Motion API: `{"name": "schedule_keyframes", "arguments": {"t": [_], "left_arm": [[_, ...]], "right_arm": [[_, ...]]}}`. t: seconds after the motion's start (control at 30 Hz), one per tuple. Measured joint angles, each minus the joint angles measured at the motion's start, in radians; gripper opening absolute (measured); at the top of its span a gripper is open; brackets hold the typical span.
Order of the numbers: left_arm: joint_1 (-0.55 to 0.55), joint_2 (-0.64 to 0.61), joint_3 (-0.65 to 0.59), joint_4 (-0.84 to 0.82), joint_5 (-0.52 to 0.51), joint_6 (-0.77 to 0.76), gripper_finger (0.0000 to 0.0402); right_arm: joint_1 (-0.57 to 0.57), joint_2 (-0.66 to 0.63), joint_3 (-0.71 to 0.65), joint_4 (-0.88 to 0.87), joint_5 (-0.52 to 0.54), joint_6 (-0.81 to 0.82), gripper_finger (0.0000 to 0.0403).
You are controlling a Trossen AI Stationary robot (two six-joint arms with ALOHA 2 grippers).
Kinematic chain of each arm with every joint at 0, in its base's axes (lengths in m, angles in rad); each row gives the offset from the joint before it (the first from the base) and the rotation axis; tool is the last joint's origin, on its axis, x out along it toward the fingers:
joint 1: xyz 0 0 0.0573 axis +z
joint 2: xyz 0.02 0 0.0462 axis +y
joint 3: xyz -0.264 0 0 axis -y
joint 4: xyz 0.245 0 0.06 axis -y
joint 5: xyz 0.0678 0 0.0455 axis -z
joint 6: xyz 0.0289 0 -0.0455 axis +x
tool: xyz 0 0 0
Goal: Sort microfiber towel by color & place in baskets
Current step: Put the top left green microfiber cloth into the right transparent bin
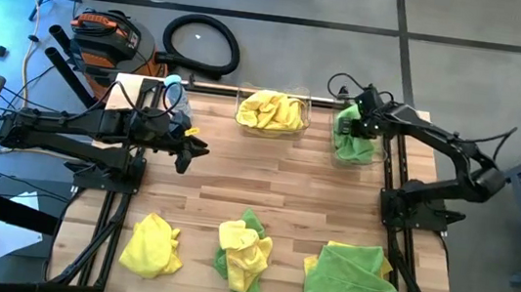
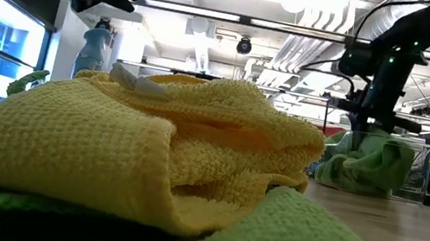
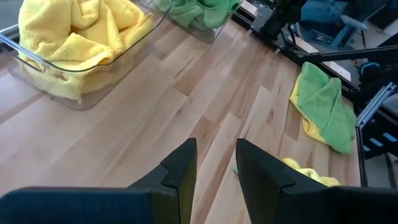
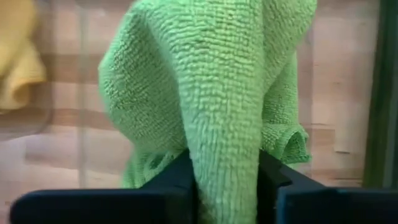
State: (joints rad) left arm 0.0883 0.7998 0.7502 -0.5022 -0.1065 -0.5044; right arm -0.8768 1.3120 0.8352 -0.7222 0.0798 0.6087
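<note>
Two clear baskets stand at the table's far edge. The wider one (image 1: 272, 113) holds yellow towels, the narrower one (image 1: 354, 145) green cloth. My right gripper (image 1: 349, 127) hangs over the narrower basket, opening around a green towel (image 4: 211, 81). My left gripper (image 1: 184, 152) hovers open over bare wood at the left, with nothing between its fingers (image 3: 180, 171). Along the near edge lie a yellow towel (image 1: 153, 247), a yellow and green heap (image 1: 244, 254) and a green towel on a yellow one (image 1: 349, 274). My right gripper has a raised fold of the green towel (image 4: 227, 155) between its two fingers. The fingers come steeply from above, pointing down into the narrower basket. The towel hangs below them in a bunch, its lower part inside the basket (image 2: 365, 167).
A clear water bottle with a blue cap (image 1: 173, 92) stands at the far left corner behind my left arm. Bare wood lies open across the table's middle (image 1: 276, 182). Dark frame rails (image 1: 394, 269) run along both sides. The heap (image 2: 150, 145) fills the low view.
</note>
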Motion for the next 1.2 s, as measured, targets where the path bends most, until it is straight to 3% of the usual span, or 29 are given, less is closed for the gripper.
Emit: {"name": "schedule_keyframes", "arguments": {"t": [0.27, 0.47, 0.6, 0.8, 0.97, 1.2], "left_arm": [[0.0, 0.0, 0.0, 0.0, 0.0, -0.019, 0.0099], [0.0, 0.0, 0.0, 0.0, 0.0, -0.019, 0.0099], [0.001, 0.0, 0.0, 0.0, 0.0, -0.019, 0.0099], [0.001, 0.0, 0.0, 0.004, -0.007, -0.027, 0.0099], [0.001, 0.0, 0.0, 0.026, -0.008, -0.035, 0.0099], [0.001, 0.0, 0.001, 0.037, -0.008, -0.041, 0.0099]], "right_arm": [[-0.027, -0.145, 0.0, 0.002, -0.057, -0.016, 0.0155], [-0.03, -0.25, 0.0, -0.01, -0.061, 0.011, 0.0165], [0.012, -0.257, 0.001, -0.01, -0.093, 0.019, 0.0129], [0.055, -0.16, 0.001, -0.021, -0.071, 0.015, 0.0013], [-0.012, -0.029, 0.001, -0.02, -0.046, 0.019, 0.0026], [-0.051, 0.109, 0.001, 0.051, -0.082, -0.031, 0.0004]]}}
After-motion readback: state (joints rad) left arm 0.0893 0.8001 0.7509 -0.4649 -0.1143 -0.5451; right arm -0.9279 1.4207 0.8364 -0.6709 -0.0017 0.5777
